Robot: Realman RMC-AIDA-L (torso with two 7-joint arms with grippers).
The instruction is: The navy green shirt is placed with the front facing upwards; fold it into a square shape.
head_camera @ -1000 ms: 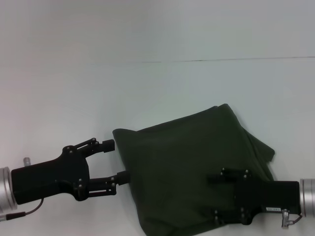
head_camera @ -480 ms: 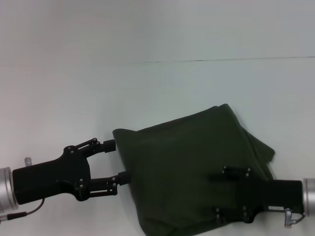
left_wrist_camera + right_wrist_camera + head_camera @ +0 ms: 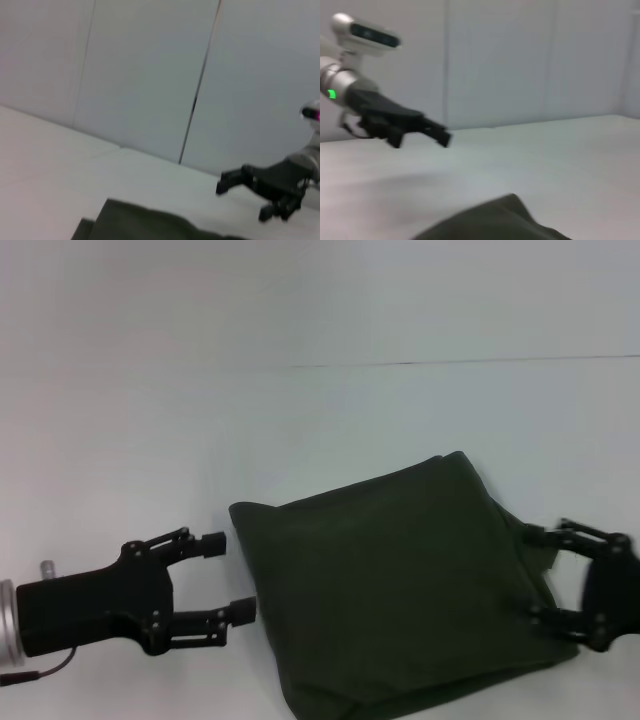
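Note:
The navy green shirt [image 3: 390, 590] lies folded into a rough square on the white table, plain green side up, with a small layer sticking out at its right edge. Its edge also shows low in the left wrist view [image 3: 150, 225] and the right wrist view [image 3: 495, 222]. My left gripper [image 3: 228, 576] is open just left of the shirt's left edge, holding nothing. My right gripper [image 3: 536, 573] is open at the shirt's right edge, off the cloth's top. The left wrist view shows the right gripper [image 3: 242, 197] far off; the right wrist view shows the left gripper [image 3: 437, 135].
The white table [image 3: 300, 420] stretches beyond the shirt, with a thin dark seam line [image 3: 450, 362] running across it farther back. A pale wall stands behind the table in both wrist views.
My right gripper has pulled back to the right, off the top of the shirt to its right edge. My left gripper has drawn slightly left, away from the cloth.

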